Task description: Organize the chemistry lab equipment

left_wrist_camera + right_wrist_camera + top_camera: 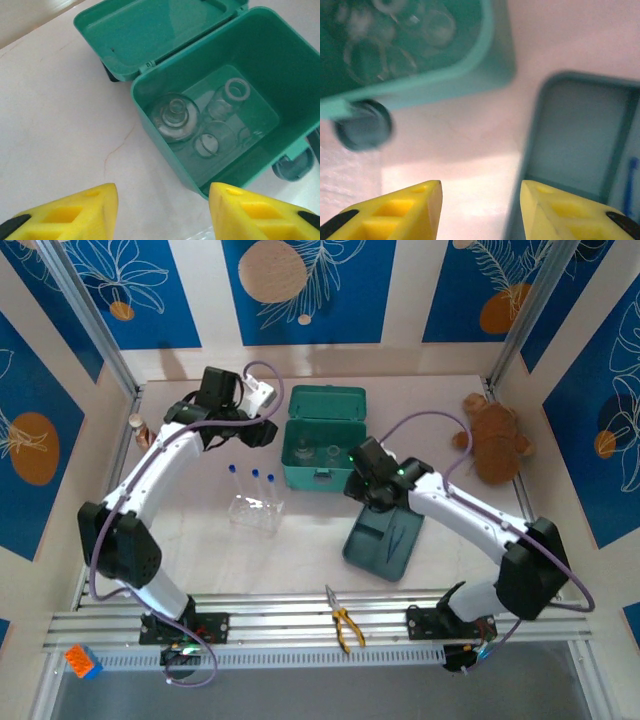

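Blue-patterned walls close in a pale surface (300, 555) where the open green box (318, 478) holds the glass flasks (175, 117). The clear rack (257, 512) sits just off the box's front-left corner, its blue-capped test tubes (254, 478) standing upright. The left pincer (162, 200), spread and empty, hovers at the box's left side and looks the nearer to those tubes. They'd call for a reach from above, I'd say, while the right pincer (481, 195) — also spread and empty — hangs by the box's front-right corner, over the gap to the dark tray (365, 540).
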Action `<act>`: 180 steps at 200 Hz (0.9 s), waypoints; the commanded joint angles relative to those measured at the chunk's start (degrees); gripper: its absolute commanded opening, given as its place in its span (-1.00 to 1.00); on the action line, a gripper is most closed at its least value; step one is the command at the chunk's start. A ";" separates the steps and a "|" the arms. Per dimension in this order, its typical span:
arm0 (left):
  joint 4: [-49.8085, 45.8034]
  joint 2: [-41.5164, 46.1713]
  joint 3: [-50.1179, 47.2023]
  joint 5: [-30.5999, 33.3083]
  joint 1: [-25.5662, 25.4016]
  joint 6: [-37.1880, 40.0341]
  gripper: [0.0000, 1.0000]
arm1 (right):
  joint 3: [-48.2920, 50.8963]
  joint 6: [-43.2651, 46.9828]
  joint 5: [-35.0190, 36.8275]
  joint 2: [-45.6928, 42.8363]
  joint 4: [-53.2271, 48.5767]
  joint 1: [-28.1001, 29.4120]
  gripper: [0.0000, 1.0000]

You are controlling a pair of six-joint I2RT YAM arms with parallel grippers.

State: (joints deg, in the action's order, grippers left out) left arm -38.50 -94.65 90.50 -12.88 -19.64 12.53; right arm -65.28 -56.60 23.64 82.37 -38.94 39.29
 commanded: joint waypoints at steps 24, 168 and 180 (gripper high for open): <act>-2.83 -10.70 10.22 4.76 -0.24 1.14 0.02 | -8.46 0.79 0.63 8.20 -0.16 -2.20 -0.08; -8.70 -28.48 25.73 7.70 -1.78 4.09 0.05 | -11.58 2.96 -3.75 14.98 -0.37 -9.90 -0.08; -8.83 -29.45 26.26 8.14 -2.07 4.28 0.05 | -11.80 3.10 -3.94 15.44 -0.18 -10.20 -0.08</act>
State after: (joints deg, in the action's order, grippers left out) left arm -45.32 -121.89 114.41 -5.91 -20.38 15.22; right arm -75.46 -54.61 21.87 96.44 -38.89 29.82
